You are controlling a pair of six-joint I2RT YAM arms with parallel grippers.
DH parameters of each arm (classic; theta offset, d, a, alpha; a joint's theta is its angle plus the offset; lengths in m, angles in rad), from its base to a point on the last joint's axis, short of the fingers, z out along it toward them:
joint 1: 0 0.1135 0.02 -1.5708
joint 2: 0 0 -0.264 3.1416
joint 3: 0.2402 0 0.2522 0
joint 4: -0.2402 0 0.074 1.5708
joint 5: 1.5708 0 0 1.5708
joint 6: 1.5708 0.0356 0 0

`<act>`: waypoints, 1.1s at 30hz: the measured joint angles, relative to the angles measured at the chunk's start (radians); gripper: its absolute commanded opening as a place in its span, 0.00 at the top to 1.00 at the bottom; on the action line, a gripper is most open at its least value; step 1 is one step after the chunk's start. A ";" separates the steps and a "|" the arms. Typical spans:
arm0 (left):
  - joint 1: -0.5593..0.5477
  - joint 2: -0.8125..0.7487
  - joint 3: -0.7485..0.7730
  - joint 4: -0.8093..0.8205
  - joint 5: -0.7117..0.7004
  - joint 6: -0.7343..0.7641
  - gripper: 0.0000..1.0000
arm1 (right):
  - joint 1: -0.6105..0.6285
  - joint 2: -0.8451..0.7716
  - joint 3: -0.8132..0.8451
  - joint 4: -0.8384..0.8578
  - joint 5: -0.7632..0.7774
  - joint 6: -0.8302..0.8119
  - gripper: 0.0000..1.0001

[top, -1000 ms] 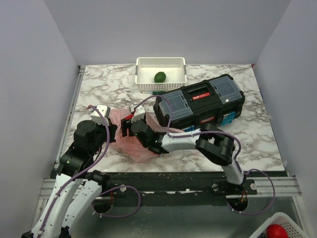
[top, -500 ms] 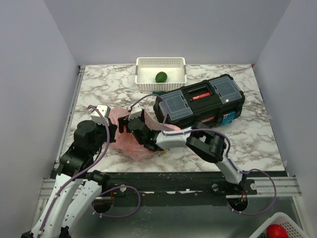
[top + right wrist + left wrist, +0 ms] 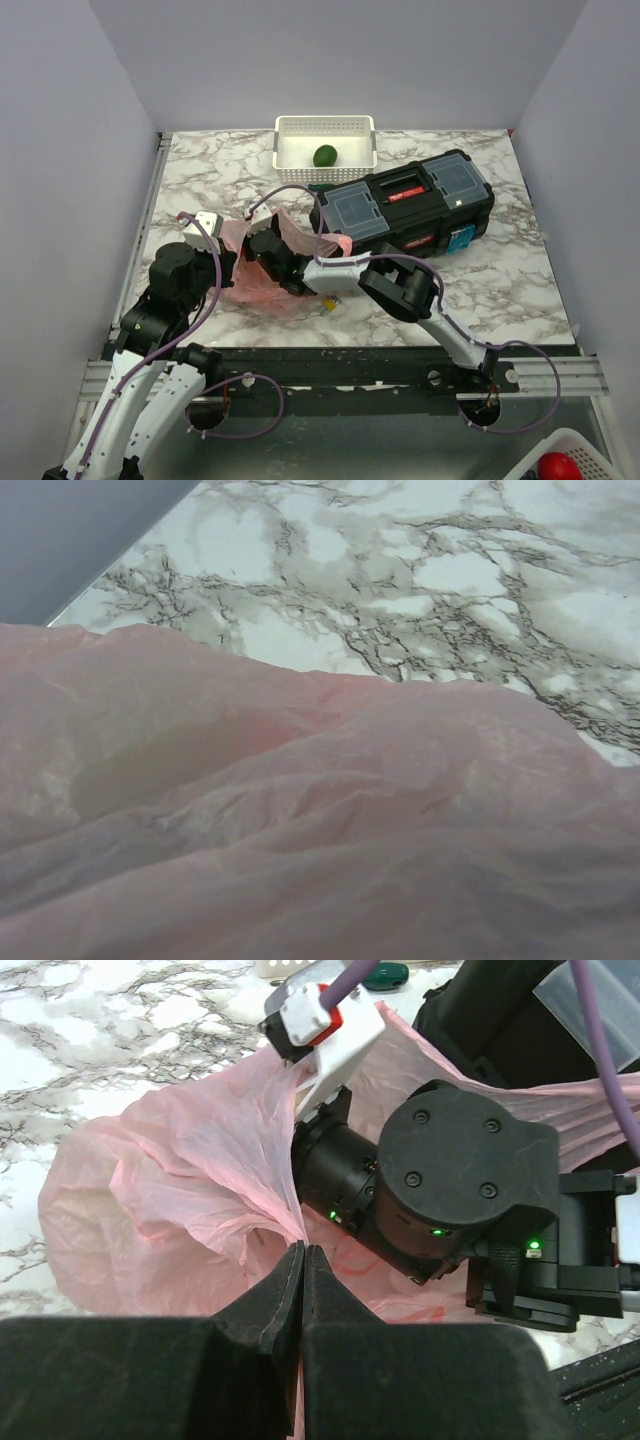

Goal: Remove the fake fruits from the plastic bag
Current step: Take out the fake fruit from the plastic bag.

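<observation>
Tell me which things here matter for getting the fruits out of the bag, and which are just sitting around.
Part of the job:
- pink plastic bag
- dark green fruit, lying in the white basket
- left gripper, pinching the bag's film

Just lying about:
- black toolbox
- marble table under it all

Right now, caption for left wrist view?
Left end effector shut on translucent pink plastic bag; black right arm overlapping.

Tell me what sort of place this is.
Probably a robot lab test cell: a marble-patterned table boxed in by plain grey panels, two arms bolted to a rail at its near edge, and staged props, a black toolbox, a white basket and a pink plastic bag.
</observation>
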 measured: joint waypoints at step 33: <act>0.000 0.000 0.000 0.000 -0.016 -0.003 1.00 | -0.038 -0.104 -0.119 -0.035 -0.045 -0.034 0.82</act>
